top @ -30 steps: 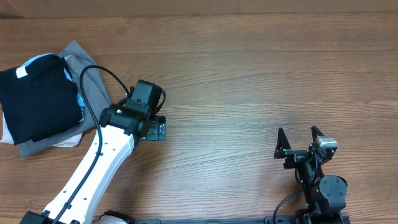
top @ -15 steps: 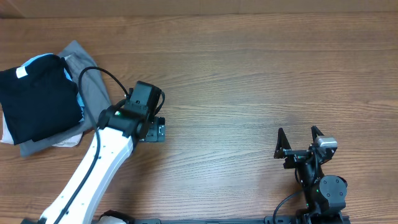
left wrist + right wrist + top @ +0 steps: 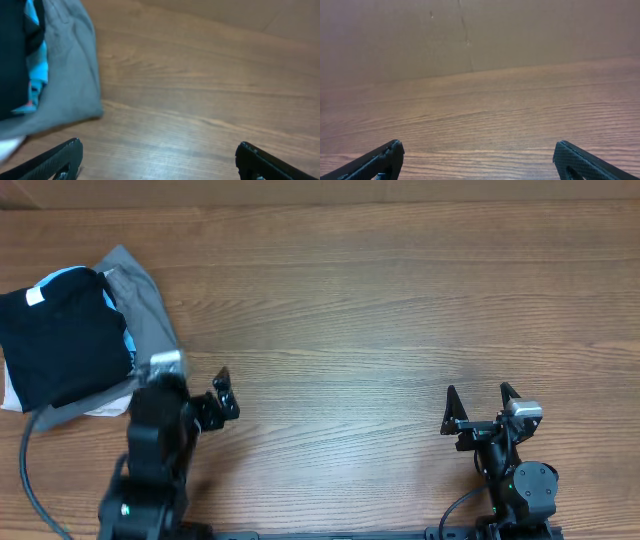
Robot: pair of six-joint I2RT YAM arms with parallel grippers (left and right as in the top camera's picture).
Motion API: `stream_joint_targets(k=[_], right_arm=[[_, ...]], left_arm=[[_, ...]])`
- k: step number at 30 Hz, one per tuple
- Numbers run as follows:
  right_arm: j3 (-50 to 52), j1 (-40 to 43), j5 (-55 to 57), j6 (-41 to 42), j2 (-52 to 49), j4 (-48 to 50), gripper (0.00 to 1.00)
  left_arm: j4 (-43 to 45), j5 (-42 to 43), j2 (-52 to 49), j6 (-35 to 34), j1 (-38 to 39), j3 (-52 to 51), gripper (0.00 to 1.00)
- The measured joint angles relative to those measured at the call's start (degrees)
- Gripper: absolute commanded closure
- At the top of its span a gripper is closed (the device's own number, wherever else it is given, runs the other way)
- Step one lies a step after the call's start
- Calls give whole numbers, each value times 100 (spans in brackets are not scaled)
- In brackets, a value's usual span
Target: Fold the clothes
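Note:
The clothes, a black T-shirt (image 3: 60, 350) with a small white neck label (image 3: 37, 296), lie folded on top of a pile at the table's far left. A dark strip of this shirt (image 3: 10, 50) shows at the left edge of the left wrist view. My left gripper (image 3: 195, 392) (image 3: 159, 150) stands open and holds nothing. It hangs over bare wood to the right of the pile, apart from it. My right gripper (image 3: 481, 406) (image 3: 477, 150) is open too, near the front right, with only wood between its fingers.
Under the black shirt lie a light blue shirt (image 3: 126, 340) (image 3: 37, 75) and a grey garment (image 3: 140, 295) (image 3: 70, 80), with a white edge (image 3: 105, 408) below. A brown wall (image 3: 470, 35) rises behind the wooden table (image 3: 380, 310).
My left arm has risen a little beside the pile, and its open gripper has turned. The right arm has not moved.

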State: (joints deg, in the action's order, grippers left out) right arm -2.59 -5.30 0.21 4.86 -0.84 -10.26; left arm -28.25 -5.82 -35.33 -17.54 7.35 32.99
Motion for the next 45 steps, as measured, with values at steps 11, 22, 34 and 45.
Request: stream_joint_targets(k=[11,22,34,45], right_arm=[[0,0,0,-2,0,2,0],[0,0,0,2,0,-2,0],[0,0,-2,-2,0,0,0],[0,0,2,4,0,-2,0]], left_arm=[[2758,540,1991,341,-299,-2404,0],[2809,258,3324,629,-299,-3213,0],[2376,374,3442,1108,-302,-3248,0],[2376,391,3442,1180,-302,-3248,0]])
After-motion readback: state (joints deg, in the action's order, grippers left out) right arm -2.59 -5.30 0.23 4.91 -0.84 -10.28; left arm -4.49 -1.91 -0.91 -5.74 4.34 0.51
